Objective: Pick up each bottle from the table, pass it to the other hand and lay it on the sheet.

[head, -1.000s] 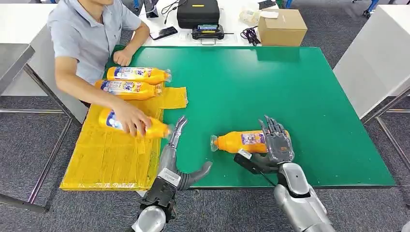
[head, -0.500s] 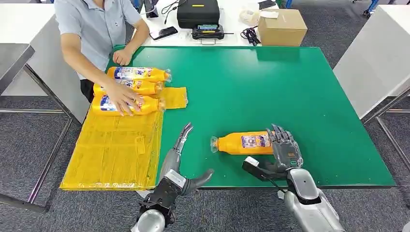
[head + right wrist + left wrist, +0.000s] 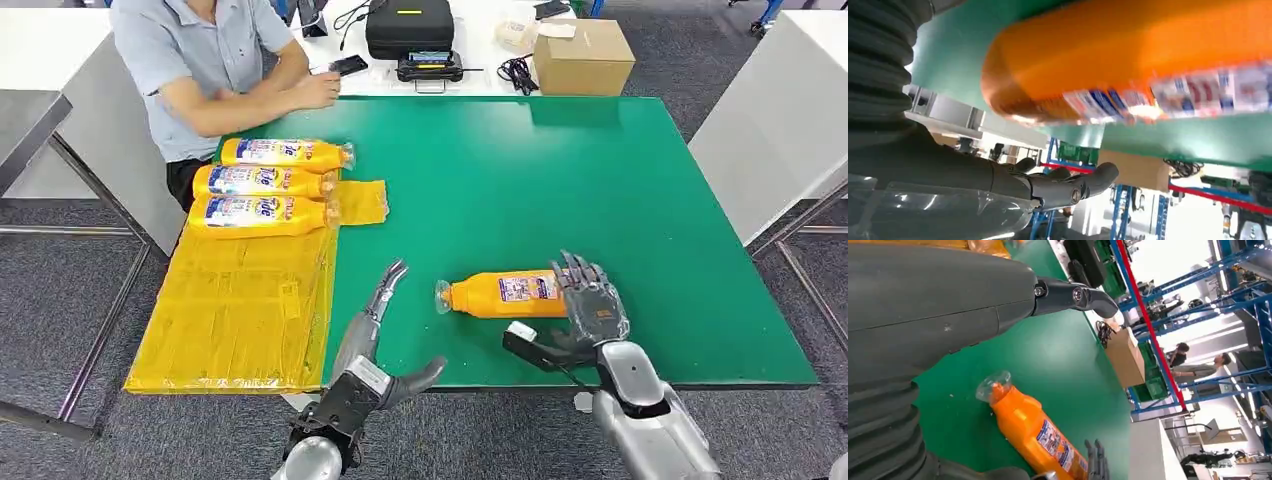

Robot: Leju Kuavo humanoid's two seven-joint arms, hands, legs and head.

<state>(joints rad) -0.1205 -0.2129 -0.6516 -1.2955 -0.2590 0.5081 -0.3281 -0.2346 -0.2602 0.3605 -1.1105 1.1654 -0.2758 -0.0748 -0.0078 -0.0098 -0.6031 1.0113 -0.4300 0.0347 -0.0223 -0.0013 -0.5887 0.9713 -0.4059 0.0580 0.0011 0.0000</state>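
Nearest, the left hand (image 3: 385,330) hovers spread and empty at seven o'clock. At five o'clock the right hand (image 3: 590,312) cups the base of the lying bottle (image 3: 500,295), fingers not yet closed. Three bottles (image 3: 265,183) lie on the yellow sheet (image 3: 235,310) at ten. Beyond, a seated person (image 3: 205,60); cardboard box (image 3: 583,55) at one.

The left robot hand (image 3: 375,330) reaches forward with fingers spread, while the right robot hand (image 3: 590,310) is likewise spread, thumb apart.
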